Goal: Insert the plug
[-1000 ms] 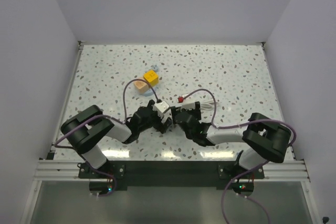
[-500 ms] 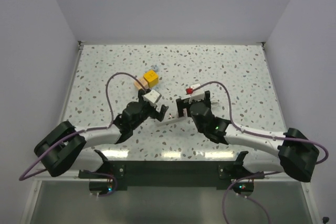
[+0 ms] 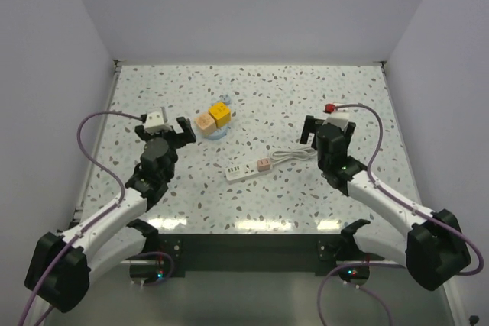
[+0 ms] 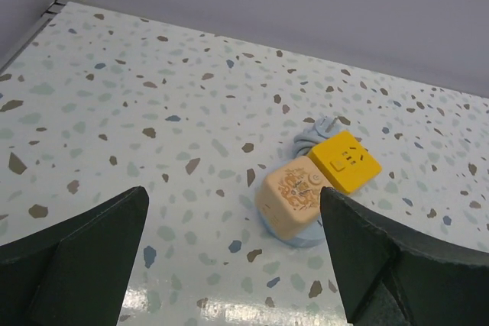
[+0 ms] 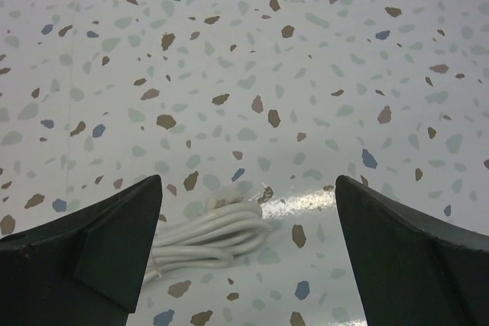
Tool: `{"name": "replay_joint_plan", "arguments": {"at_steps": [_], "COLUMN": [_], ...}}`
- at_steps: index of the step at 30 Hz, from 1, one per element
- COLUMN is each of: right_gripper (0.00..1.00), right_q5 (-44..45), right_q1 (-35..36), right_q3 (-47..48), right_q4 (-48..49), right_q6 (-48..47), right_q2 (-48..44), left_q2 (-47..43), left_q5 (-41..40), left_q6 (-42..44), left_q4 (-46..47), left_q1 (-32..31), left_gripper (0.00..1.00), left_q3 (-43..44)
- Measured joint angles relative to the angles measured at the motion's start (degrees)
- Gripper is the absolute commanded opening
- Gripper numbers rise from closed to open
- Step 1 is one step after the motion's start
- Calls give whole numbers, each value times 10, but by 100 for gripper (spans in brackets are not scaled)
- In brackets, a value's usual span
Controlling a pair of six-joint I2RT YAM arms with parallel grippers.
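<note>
The dusty-pink plug sits on the right end of a white power strip in the middle of the table. Its white cord is bundled to the right. Nothing holds the plug or the strip. My left gripper stands open to the far left of the strip, level with the cubes. In the left wrist view that gripper is empty. My right gripper is open up and right of the cord bundle. The right wrist view shows it empty, the cord bundle lying low between its fingers.
A peach cube and a yellow cube stand together on a pale blue coil, up and left of the strip. In the left wrist view the peach cube lies near the right finger. White walls close in the table.
Both arms have drawn back and apart from the middle of the table, left arm to the left, right arm to the right. Both grippers stayed open. The strip with the plug stays lying between them.
</note>
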Motion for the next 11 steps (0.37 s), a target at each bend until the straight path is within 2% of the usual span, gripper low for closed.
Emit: {"name": "replay_joint_plan", "arguments": {"at_steps": [5, 11], "right_gripper": [98, 98], "right_q5": [0, -2], "right_q1": [-21, -22], "right_q3": [-9, -11], "right_q4": [-7, -9], "right_q6": [23, 31], "right_q2": [-18, -26], "left_q2": [-17, -14], "left_q5": [-52, -74], "left_q6": [-13, -17], "left_q4": [-51, -80], "left_q1": [0, 0], "left_gripper": [100, 100], "left_q3": [6, 8]}}
